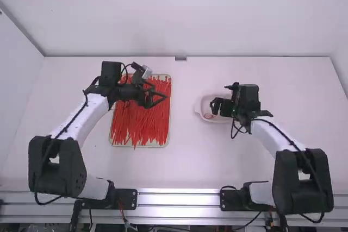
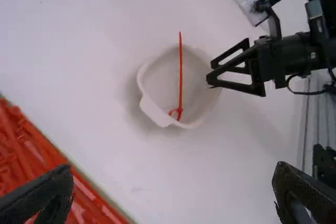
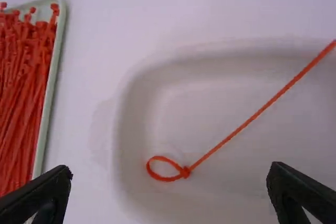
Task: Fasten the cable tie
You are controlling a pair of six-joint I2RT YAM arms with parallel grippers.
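High view, items as they lie:

1. Surface (image 1: 283, 80): white, carrying items 2 to 5.
2. Bowl (image 2: 157, 85): white, shallow, with a small lip; stands right of centre in the high view, apart from the tray.
3. Cable tie (image 2: 180, 72): red, already fastened. A small closed loop lies on the bowl floor near one wall, and the long straight tail runs up and out over the opposite rim.
4. Tray (image 3: 51, 82): pale and rectangular, left of centre in the high view.
5. Loose ties (image 1: 141, 118): a red heap in the tray, lying roughly lengthwise.
6. Left tool (image 1: 155, 98): fingers spread wide and released, grasping nothing; sits over the tray's upper right part.
7. Right tool (image 2: 211, 75): fingers parted and released, grasping nothing; tips above the bowl, not touching the cable tie.
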